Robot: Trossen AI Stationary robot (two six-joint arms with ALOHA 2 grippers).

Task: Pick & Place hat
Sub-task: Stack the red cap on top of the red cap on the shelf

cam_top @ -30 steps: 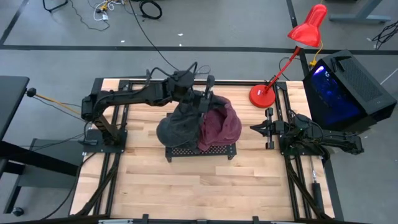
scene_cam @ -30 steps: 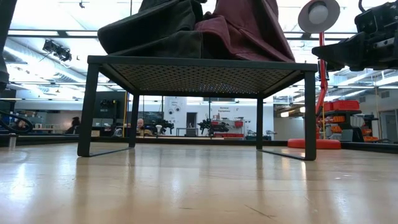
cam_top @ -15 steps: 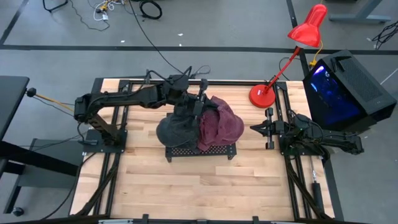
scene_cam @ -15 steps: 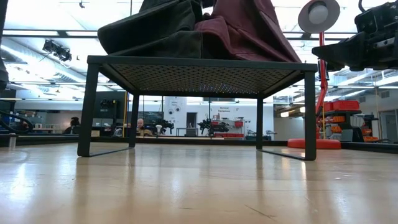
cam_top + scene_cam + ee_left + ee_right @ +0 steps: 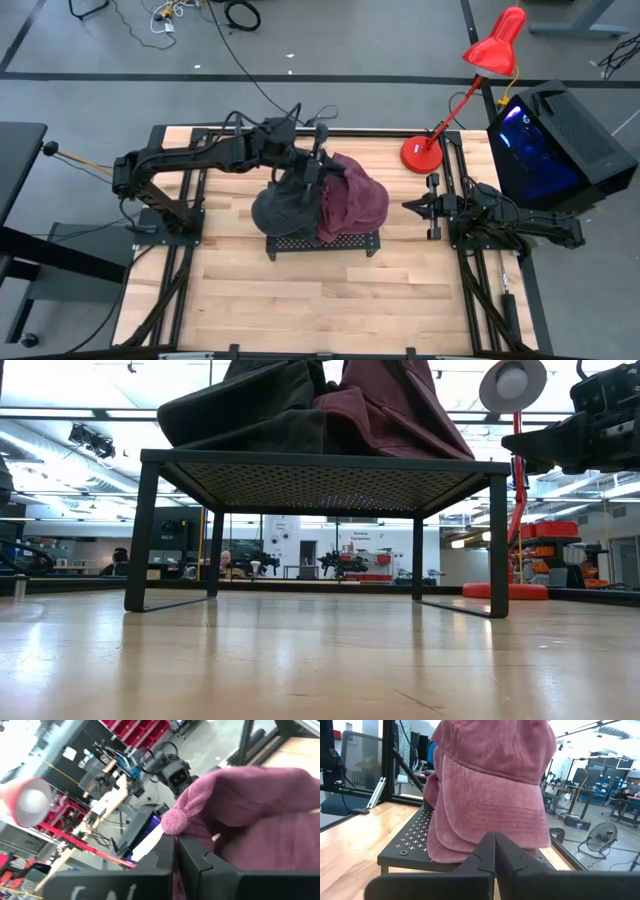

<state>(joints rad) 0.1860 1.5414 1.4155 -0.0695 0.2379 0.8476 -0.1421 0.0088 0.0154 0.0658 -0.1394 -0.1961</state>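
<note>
Left pincer (image 5: 318, 172) is clamped on your maroon hat's (image 5: 352, 205) crown above the rack (image 5: 320, 242) (dark hat (image 5: 285, 203) alongside); right pincer (image 5: 411, 206) closed, empty, right of the rack.

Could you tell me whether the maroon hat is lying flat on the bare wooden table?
No, the maroon hat rests on the black perforated stand, raised above the wooden table.

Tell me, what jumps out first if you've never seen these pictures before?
Probably the soft maroon velvet cap heaped beside a dark grey fabric cap on the black perforated metal stand in the middle of the wooden table. The left gripper has its jaws shut on the maroon cap's top. A bright red desk lamp stands at the table's far right corner.
</note>
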